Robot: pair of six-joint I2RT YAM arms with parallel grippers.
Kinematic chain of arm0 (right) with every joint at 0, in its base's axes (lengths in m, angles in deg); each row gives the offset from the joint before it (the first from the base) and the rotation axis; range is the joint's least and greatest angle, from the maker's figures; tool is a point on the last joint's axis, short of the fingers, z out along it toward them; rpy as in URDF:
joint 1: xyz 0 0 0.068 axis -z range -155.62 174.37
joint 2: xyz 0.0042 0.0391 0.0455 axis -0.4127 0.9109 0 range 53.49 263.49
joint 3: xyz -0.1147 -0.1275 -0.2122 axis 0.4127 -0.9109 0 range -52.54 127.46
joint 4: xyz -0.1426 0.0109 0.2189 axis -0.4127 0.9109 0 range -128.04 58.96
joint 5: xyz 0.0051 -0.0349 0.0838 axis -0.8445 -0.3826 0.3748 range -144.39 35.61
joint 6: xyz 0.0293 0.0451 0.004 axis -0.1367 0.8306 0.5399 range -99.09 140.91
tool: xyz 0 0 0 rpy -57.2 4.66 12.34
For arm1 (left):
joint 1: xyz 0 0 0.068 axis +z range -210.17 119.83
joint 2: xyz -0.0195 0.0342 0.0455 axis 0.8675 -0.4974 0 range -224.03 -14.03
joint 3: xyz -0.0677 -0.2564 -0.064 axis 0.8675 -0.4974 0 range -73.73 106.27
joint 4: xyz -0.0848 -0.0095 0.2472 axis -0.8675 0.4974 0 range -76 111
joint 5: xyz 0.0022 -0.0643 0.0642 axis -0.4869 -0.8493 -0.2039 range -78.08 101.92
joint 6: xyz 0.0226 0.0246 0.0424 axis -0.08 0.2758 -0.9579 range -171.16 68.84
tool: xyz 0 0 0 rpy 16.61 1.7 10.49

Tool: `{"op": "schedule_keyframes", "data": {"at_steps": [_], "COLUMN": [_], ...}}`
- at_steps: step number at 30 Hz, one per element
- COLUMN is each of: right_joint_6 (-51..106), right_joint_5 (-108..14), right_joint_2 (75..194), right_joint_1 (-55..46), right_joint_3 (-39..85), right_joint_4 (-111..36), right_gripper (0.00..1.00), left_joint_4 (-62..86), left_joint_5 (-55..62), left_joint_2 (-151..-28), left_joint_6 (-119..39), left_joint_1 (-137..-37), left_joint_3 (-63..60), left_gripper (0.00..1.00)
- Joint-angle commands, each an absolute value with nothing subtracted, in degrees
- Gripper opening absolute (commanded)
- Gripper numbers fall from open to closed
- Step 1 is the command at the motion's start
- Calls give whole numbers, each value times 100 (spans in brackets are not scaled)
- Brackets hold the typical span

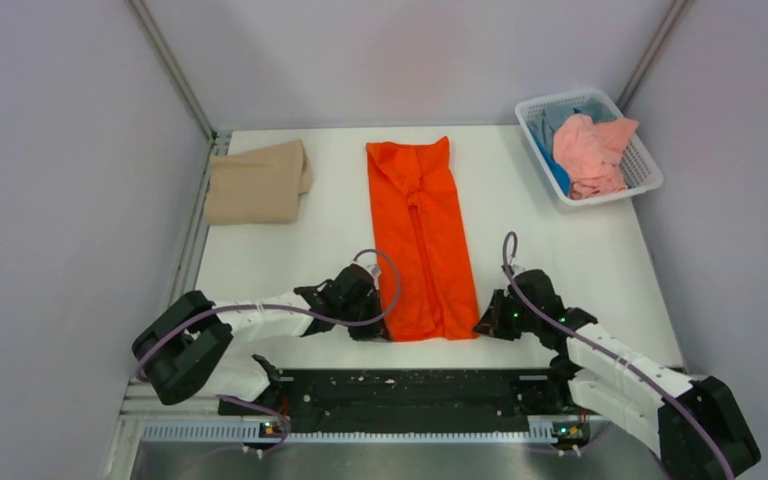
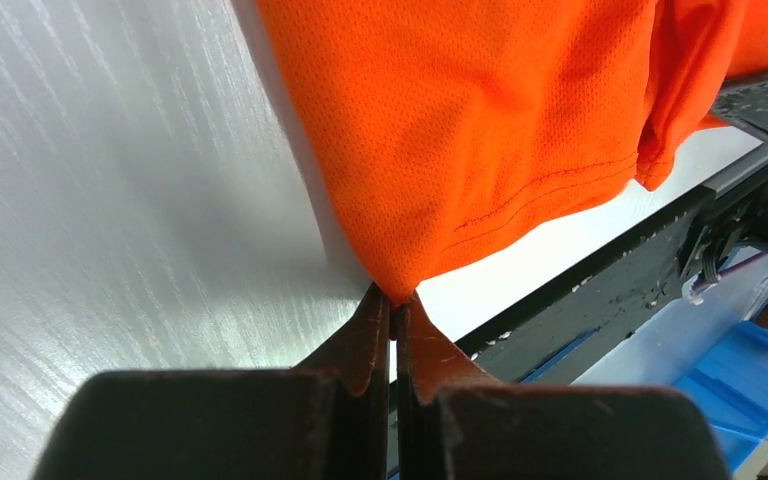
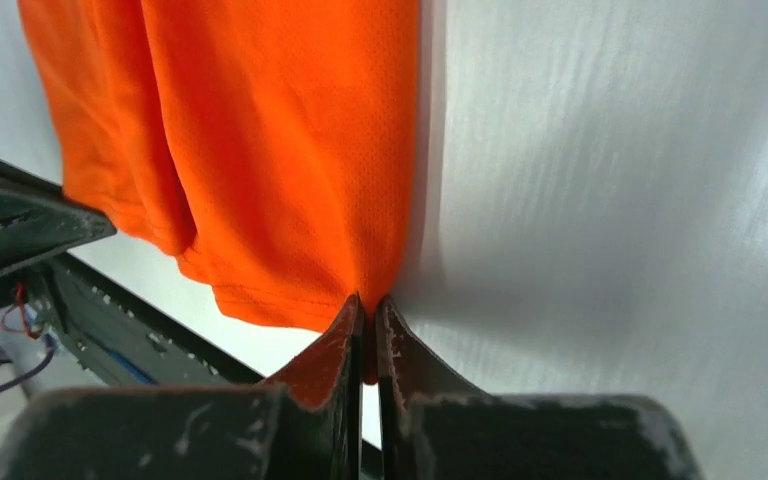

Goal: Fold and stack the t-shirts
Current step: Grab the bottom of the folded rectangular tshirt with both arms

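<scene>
Orange tee (image 1: pixel 420 230) lengthwise, hem nr-side

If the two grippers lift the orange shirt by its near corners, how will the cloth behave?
Probably floppy: the orange shirt is thin mesh cloth lying in soft folds, so its middle would likely sag between the left gripper and right gripper. Likely light, being so thin. The folded-in sides may fall open when raised.
</scene>
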State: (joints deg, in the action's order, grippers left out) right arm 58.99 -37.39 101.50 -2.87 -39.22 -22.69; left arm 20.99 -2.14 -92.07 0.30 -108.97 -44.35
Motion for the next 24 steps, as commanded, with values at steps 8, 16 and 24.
{"op": "schedule_keyframes", "data": {"at_steps": [8,16,24], "right_joint_6": [6078,6248,5921], "right_joint_5": [-3198,-3020,-3618], "right_joint_2": [9419,8620,9516], "right_joint_1": [-488,-507,-509], "right_joint_3": [-4176,-4199,-3419], "right_joint_4": [-1678,-1177,-2191], "right_gripper": [0,0,0], "left_joint_4": [2322,2470,2684], "left_joint_5": [405,640,1113], "left_joint_2": [-8853,-7901,-8672], "left_joint_6": [392,469,-244], "left_joint_1": [-11454,-11919,-11833], "left_joint_3": [-5030,-4993,-3874], "left_gripper": [0,0,0]}}
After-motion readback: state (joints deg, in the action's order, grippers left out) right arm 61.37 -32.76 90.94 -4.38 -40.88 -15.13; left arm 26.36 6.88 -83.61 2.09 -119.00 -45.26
